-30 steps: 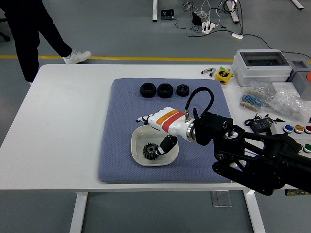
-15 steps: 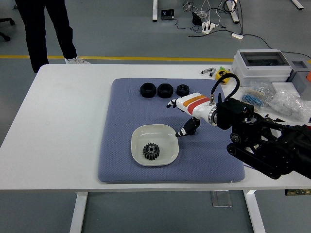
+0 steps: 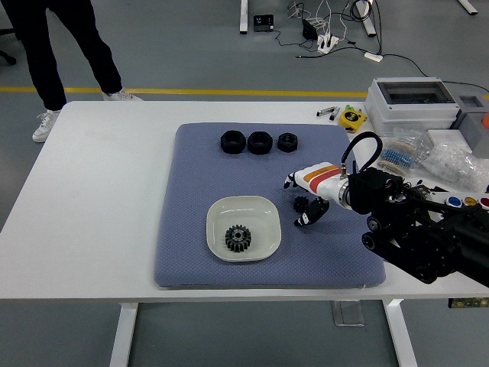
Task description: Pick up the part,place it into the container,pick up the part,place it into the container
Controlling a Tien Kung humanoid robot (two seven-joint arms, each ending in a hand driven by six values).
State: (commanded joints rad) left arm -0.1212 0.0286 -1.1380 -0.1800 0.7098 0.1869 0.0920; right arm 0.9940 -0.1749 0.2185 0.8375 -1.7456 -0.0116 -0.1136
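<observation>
One gear [image 3: 238, 238], black and toothed, already lies flat in the white bowl [image 3: 217, 215], well to the left of the fingers. The right hand [image 3: 309, 196] hangs over the blue mat [image 3: 191, 176], fingers [image 3: 308, 218] loosely spread above a small dark part [image 3: 301, 203]. Judged step: second pickup; next, close on that part.

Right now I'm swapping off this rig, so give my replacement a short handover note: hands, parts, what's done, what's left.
Right hand: over the blue mat, right of the bowl, fingers relaxed, holding nothing; a small black gear lies under it.
Left hand: out of view.
White bowl: holds one black gear.
Three black nuts: in a row at the mat's far edge.
Done: first part placed.
Left: grasp the small gear and put it in the bowl.
</observation>
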